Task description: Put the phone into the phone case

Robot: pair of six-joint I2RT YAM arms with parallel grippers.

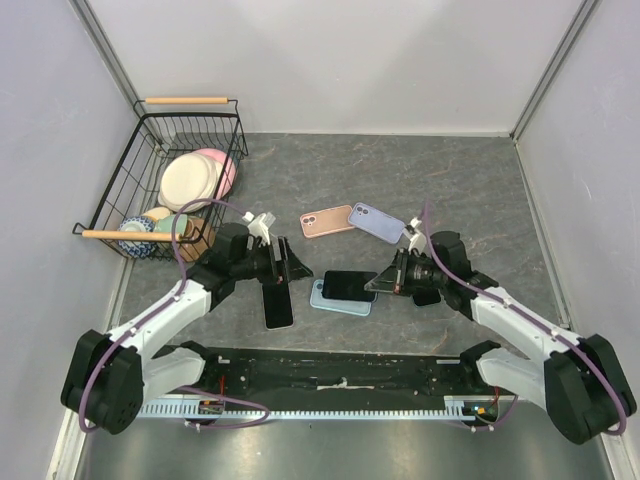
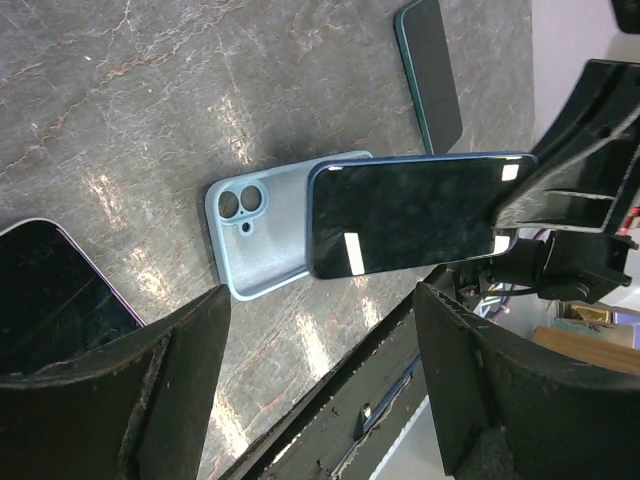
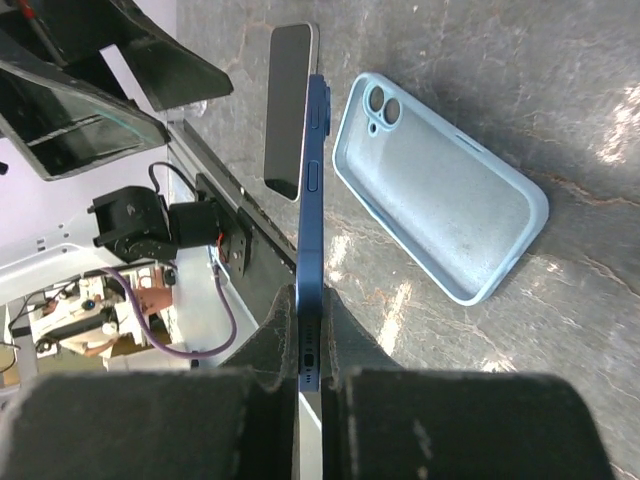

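The right gripper (image 1: 380,283) is clamped on 1 short end of the dark blue phone (image 1: 347,285), its 2 fingers (image 3: 268,352) pressed against the phone's front and back. The phone (image 2: 410,215) is held level, screen up, near the middle of the grey stone-patterned table (image 1: 470,180). From above it covers the right part of the light blue phone case (image 1: 330,303).

The case (image 3: 440,190) lies flat on the table with its open side up. Its camera cut-out (image 2: 240,207) is at the end away from the right gripper. In the left wrist view the phone's free end overlaps 1 long rim of the case, but whether the 2 touch cannot be told.

The left gripper (image 1: 285,265) has its fingers (image 2: 170,385) spread wide with nothing between them. It points toward the phone and case, just above a second phone (image 1: 278,305) that lies screen up on the table. A third phone (image 2: 432,70) with a teal edge lies flat near the right arm.

Farther back, a pink-backed phone (image 1: 327,221) and a lavender-backed phone (image 1: 376,222) lie touching end to end; they may be empty cases. At the far left, a black wire basket (image 1: 120,180) with wooden handles holds plates (image 1: 190,180) and bowls.
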